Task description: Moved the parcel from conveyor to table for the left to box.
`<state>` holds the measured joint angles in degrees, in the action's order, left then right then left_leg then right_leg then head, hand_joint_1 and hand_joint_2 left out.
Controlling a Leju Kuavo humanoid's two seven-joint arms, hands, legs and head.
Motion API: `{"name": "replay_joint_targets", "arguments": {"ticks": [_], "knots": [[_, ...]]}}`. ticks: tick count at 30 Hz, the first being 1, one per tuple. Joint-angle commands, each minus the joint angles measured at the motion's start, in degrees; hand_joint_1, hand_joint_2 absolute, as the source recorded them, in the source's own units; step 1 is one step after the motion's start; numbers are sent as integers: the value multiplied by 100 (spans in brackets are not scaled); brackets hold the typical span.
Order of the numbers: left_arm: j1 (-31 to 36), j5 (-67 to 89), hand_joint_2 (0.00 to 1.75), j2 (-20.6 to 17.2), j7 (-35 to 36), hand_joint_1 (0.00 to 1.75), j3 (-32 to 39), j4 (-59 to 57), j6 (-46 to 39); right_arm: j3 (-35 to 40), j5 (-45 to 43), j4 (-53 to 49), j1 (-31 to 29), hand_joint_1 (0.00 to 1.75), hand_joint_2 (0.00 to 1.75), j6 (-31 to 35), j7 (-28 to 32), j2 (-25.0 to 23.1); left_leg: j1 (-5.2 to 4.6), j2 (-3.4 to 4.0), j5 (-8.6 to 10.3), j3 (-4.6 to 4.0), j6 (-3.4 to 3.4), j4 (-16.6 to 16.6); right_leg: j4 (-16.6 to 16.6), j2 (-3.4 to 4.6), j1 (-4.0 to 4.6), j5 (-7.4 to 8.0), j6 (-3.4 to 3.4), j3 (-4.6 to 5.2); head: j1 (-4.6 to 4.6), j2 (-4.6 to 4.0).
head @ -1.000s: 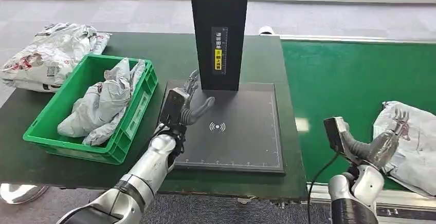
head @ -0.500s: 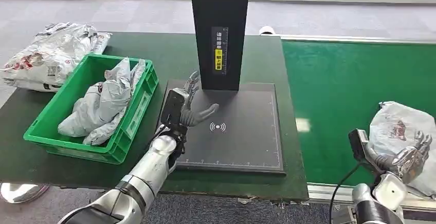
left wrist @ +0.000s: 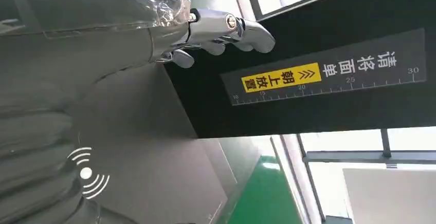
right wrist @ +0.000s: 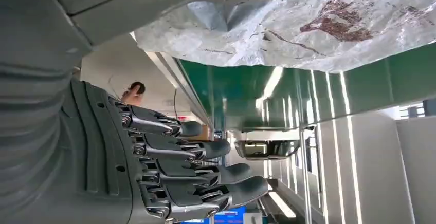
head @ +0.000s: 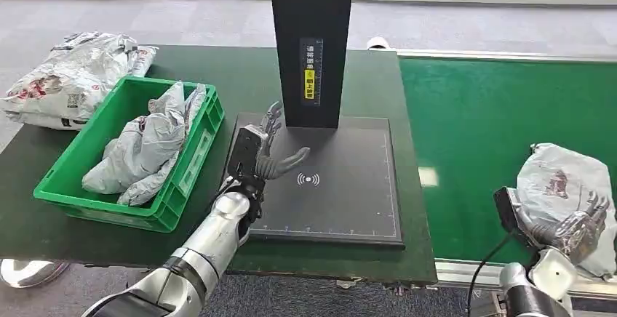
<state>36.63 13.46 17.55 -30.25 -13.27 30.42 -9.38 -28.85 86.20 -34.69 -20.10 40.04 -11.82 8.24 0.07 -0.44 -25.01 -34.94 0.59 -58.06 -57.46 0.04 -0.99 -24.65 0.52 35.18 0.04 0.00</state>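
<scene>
A grey plastic parcel [head: 559, 179] with a red print lies on the green conveyor [head: 495, 113] at the right. My right hand [head: 575, 226] is at the parcel's near edge, fingers spread and holding nothing. In the right wrist view the parcel [right wrist: 319, 18] lies close beside the right hand [right wrist: 169, 167], whose fingers [right wrist: 221, 175] are apart. My left hand [head: 265, 150] hovers open over the black scanner pad [head: 342, 201] on the table. In the left wrist view its fingers [left wrist: 226, 29] point at the black post [left wrist: 329, 100].
A green crate [head: 73, 186] with grey parcels [head: 145, 142] stands at the table's left. White printed parcels [head: 65, 77] lie behind it at the far left corner. The black scanner post [head: 311, 41] rises from the pad's far edge. A dark green table [head: 240, 77] meets the conveyor.
My right hand has swung out to the right and lower, to the parcel's near edge. The parcel has drifted slightly left on the conveyor. The left hand has barely moved.
</scene>
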Motion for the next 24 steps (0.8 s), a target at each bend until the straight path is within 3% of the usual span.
{"name": "replay_joint_targets", "arguments": {"ticks": [1,11,12,13,22,23,24], "knots": [[95,-1,175,-111,70,0,-3,-238,-36,-263,165,1247,-535,0,175,-184,-370,221,2,15,-6,20,2,7,8,12,4,-1,-6,-16,0,0],[-53,-40,175,-274,-5,0,52,-102,-126,-235,341,2008,-989,0,175,-1748,-904,510,-2,28,-8,21,2,7,5,24,-1,0,-6,-13,0,0],[-41,-103,175,-297,40,0,92,-114,-76,-40,365,2410,-1127,0,175,-2565,-1284,611,0,23,-7,12,2,3,4,20,0,1,-5,-8,0,0],[-19,-153,175,-358,63,0,91,-135,-11,-73,354,2114,-974,0,175,-3533,-1289,545,-2,19,-6,11,2,3,2,16,-2,0,-4,-6,0,0],[-116,-139,175,-374,39,0,77,-104,171,101,371,2037,-553,0,175,-3680,-1503,484,16,-5,-3,43,-1,9,24,-8,17,-9,4,-52,-2,0],[-128,-151,175,-383,34,0,102,-77,155,78,350,2013,-581,14,175,-3643,-1422,459,19,-9,-2,53,-2,16,37,-11,22,-7,4,-69,-2,0],[-144,-150,175,-400,37,0,115,-52,152,21,302,1992,-615,175,175,-3553,-1395,433,18,-9,-9,48,-10,6,28,-12,20,-11,11,-66,-2,0]]}}
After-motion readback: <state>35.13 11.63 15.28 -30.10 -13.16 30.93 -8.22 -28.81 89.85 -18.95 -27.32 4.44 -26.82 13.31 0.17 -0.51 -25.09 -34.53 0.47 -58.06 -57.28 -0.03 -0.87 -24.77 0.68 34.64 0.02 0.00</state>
